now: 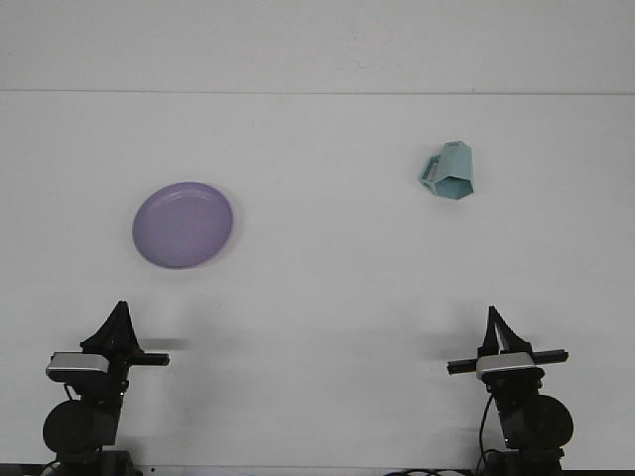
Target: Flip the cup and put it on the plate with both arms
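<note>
Front view of a white bench (317, 297) at the outset of a two-arm cup-flipping task. A teal faceted cup (448, 172) with a side handle rests far right, apparently on its side, its open mouth facing the bench's near edge, though the exact attitude is hard to read from here. A lilac plate (183, 225) lies left of centre, well apart from the cup and bare. The left end effector (117, 322) sits near-left and the right end effector (494, 325) near-right, both low at the bench's near edge, far from either object. Each ends in a dark point as though its fingers were pressed together; nothing is pinched.

Judged from this layout, no step has begun; the step in hand is the reach to the cup. The right arm is the nearer and would sensibly take it. A good grasp would spread the fingers before arrival and close across the body or the handle, leaving the rim free. The turn is best made well clear of the bench, and the exchange with the left arm made between cup and plate, so the cup can be set upright at the plate's middle.
</note>
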You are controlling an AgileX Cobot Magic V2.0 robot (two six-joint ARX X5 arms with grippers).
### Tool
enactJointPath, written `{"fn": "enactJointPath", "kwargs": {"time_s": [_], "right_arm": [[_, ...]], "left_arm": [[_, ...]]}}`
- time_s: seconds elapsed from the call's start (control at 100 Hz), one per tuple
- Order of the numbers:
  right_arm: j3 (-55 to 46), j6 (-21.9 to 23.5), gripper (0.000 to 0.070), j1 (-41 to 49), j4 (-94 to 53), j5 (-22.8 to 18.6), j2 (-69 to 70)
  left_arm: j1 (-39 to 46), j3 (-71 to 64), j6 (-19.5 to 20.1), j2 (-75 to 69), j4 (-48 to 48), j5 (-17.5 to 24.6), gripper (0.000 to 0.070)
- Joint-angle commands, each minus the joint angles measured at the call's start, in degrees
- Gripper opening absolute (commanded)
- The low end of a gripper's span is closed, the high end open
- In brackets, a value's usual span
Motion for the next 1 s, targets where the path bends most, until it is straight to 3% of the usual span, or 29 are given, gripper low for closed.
{"fn": "enactJointPath", "kwargs": {"time_s": [0.0, 0.78, 0.889, 0.989], "right_arm": [[-0.1, 0.1, 0.0000, 0.0, 0.9, 0.1, 0.0], [-0.1, 0.7, 0.0000, 0.0, 1.4, 0.0, 0.0], [-0.1, 9.1, 0.0000, 0.0, 2.7, -0.2, 0.0], [-0.1, 19.8, 0.0000, 0.0, 6.2, -0.2, 0.0]], "left_arm": [[0.1, -1.1, -0.1, -0.1, 0.7, -0.2, 0.0016], [0.1, -1.0, -0.1, -0.1, 0.6, -0.2, 0.0016], [0.1, -1.0, -0.1, -0.1, 0.3, -0.2, 0.0016], [0.1, -1.0, -0.1, -0.1, 0.3, -0.2, 0.0015]]}}
